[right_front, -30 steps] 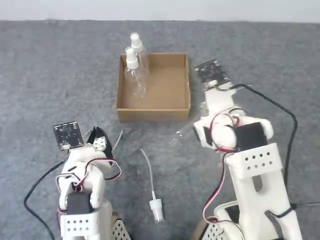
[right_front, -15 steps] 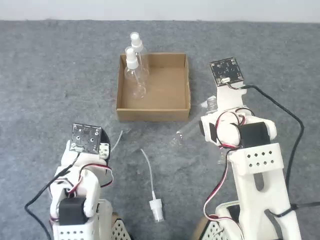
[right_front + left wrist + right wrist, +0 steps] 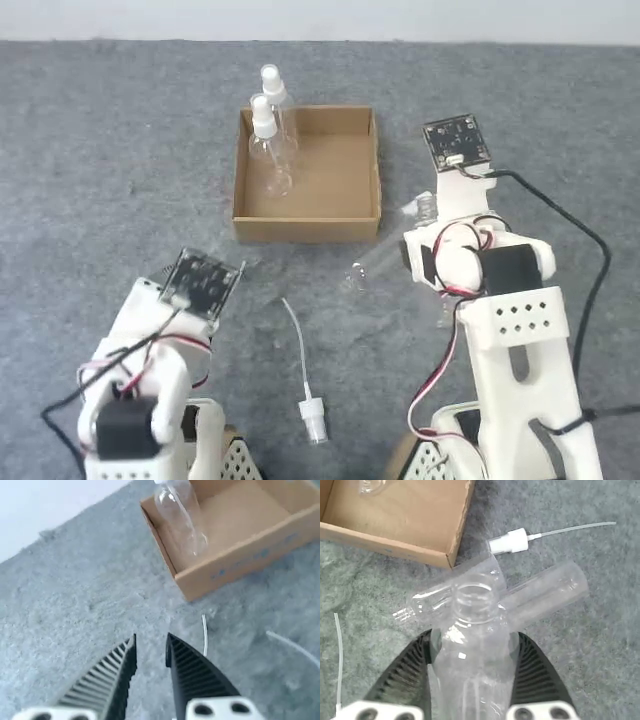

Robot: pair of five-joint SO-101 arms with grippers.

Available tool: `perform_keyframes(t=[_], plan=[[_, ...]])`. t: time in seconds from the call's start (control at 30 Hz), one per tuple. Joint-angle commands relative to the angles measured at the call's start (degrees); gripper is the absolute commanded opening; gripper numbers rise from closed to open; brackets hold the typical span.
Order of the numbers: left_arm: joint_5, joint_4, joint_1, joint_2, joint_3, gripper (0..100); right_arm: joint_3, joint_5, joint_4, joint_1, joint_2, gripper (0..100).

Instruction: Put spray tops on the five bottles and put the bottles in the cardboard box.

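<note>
My right gripper is shut on a clear, topless bottle, held tilted above the carpet to the right of the cardboard box. Under it lie two more topless bottles and a white spray top with its tube. Two bottles with spray tops stand at the box's far left corner. Another spray top lies on the carpet between the arms. My left gripper hangs open over bare carpet in front of the box, holding nothing.
A loose thin tube lies on the carpet just past the left gripper, and a second tube lies farther off. The grey carpet to the left of the box is free. Most of the box floor is bare.
The left arm's wrist has swung to the right and toward the box. The right arm turned its wrist with the bottle a second ago and is still moving.
</note>
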Motion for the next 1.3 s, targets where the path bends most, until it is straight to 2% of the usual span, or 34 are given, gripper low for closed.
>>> perform_keyframes(t=[0.0,0.27,0.47,0.67,0.87,1.07,1.27], plan=[[-6.8,1.0,0.0,13.5,-8.6,9,-0.8,-0.8,-1.5,4.4,-2.4,0.7],[-18.6,0.5,0.3,24.8,-11.6,20,-0.9,-7.3,-6.0,16.1,-2.5,0.7],[-22.3,3.2,10.2,27.5,-11.4,21,-0.7,-7.7,-8.9,24.0,-1.8,0.7],[-29.4,7.9,21.6,33.2,-11.4,21,-0.2,-7.7,-9.2,24.8,-1.8,0.7],[-37.9,12.7,30.8,40.8,-11.4,21,2.9,-7.5,-14.9,25.0,-1.8,0.7],[-38.2,12.3,41.1,45.9,-11.6,21,8.2,-7.3,-23.5,25.1,-2.0,0.7],[-38.2,12.3,49.1,49.4,-11.7,21,8.3,-7.6,-23.9,27.1,-2.4,0.7]])
